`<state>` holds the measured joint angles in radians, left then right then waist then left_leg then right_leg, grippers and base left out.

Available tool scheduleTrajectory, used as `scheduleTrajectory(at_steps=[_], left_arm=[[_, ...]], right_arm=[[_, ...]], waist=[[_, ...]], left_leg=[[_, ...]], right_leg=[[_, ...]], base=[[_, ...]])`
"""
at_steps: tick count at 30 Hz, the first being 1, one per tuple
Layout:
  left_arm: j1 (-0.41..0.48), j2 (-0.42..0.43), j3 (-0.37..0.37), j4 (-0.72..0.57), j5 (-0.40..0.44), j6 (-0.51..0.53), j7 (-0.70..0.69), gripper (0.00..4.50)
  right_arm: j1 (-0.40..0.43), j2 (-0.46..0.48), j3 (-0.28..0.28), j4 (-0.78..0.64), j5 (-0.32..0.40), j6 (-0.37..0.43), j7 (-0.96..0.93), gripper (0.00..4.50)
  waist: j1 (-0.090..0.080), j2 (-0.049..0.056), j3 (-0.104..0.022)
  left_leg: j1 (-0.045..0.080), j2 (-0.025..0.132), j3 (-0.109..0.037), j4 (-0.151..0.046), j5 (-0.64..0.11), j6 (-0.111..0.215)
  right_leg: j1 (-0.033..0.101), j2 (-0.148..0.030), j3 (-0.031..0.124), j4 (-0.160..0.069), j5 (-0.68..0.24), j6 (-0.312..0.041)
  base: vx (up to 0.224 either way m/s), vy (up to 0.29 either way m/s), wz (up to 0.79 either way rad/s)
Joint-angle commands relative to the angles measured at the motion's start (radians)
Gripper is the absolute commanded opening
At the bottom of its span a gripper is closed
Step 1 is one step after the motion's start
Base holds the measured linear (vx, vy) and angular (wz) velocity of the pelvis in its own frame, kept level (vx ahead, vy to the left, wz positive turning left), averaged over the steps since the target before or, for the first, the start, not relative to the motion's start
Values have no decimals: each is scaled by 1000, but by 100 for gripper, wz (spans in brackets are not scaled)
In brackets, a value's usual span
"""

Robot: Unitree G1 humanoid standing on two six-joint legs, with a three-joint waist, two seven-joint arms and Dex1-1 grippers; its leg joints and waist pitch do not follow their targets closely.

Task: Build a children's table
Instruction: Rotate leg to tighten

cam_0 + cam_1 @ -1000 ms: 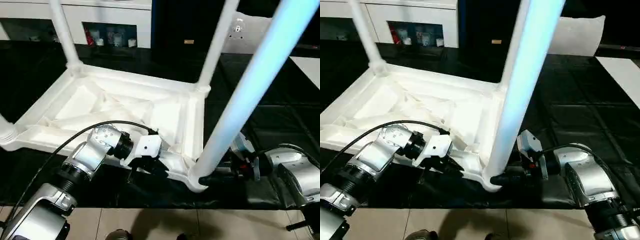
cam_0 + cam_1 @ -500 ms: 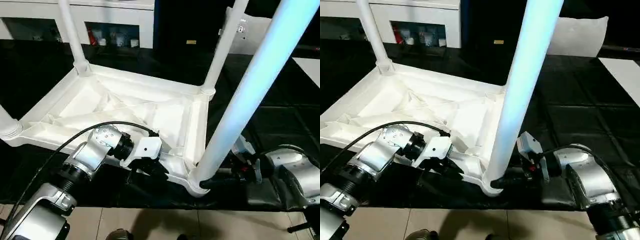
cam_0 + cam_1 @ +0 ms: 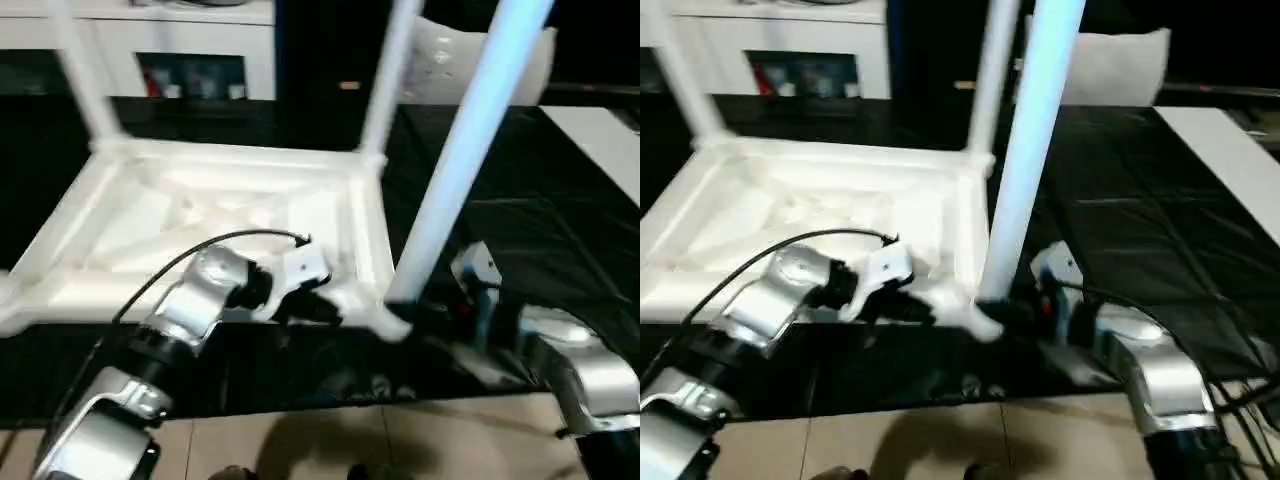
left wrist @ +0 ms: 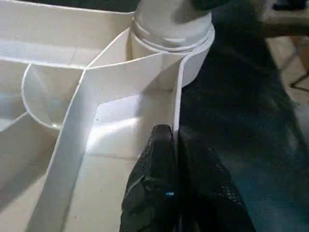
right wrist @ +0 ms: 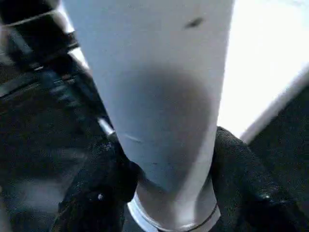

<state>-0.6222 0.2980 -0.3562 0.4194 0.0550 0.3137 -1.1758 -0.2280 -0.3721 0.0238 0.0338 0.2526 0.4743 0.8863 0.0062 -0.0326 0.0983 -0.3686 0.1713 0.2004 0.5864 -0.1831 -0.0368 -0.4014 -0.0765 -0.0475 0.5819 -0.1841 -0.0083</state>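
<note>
Table (image 3: 200, 200) upside down on black mat (image 3: 1140, 240), legs up. L fingers (image 4: 169, 159) clenched on rim wall by corner socket (image 4: 171, 29). R fingers (image 5: 101, 188) straddle near leg (image 5: 159, 111) at its base, grasping it.

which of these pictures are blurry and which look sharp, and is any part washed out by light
Left and right eye views: smeared throughout; the table top glares white, losing its ribs, and the nearest leg looks pale blue. Left wrist view: sharp on the rim and corner socket, with a bright sheen on the plastic. Right wrist view: soft, the leg shadowed at its middle.
</note>
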Motion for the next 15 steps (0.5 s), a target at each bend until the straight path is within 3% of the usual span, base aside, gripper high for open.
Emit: scheduleTrajectory(at_steps=[1,6,7,10,11,13,15], left_arm=[[-46,-128,-12,1,-14,48,136,0],[-86,-239,49,35,16,128,332,0],[-86,-239,49,35,16,128,332,0],[-105,-274,68,53,28,127,425,0],[-108,-279,69,55,31,122,438,0],[-106,-278,69,53,33,120,433,0],[-105,-278,69,51,39,120,431,0]], right_arm=[[-15,118,95,33,-29,42,-123,203],[-83,315,-5,122,-73,81,-459,198],[-83,315,-5,122,-73,81,-459,198],[-135,390,-53,181,-81,44,-593,198],[-146,407,-66,191,-69,17,-608,254],[-147,409,-67,191,-79,1,-617,268],[-148,411,-66,191,-96,-4,-624,298]], waist=[[-1,-8,-42],[-23,-4,-44],[-25,-4,-46],[-26,-2,-49],[-22,-2,-52],[-19,-3,-54],[-17,-2,-57]], left_leg=[[17,59,-49,-87,-366,1],[13,56,-54,-91,-387,-19],[17,56,-51,-90,-384,-15],[12,54,-44,-89,-348,3],[13,54,-40,-88,-327,11],[7,55,-37,-87,-279,31],[10,55,-33,-84,-259,39]], right_leg=[[15,-81,39,-104,-605,-116],[14,-78,37,-103,-569,-124],[11,-78,39,-104,-544,-130],[15,-75,45,-98,-454,-154],[17,-75,46,-97,-415,-161],[23,-73,48,-88,-343,-175],[24,-72,48,-85,-312,-184]], base=[[0,0,0],[0,0,0],[0,0,0],[0,0,0],[0,0,0],[0,0,0],[0,0,0]])
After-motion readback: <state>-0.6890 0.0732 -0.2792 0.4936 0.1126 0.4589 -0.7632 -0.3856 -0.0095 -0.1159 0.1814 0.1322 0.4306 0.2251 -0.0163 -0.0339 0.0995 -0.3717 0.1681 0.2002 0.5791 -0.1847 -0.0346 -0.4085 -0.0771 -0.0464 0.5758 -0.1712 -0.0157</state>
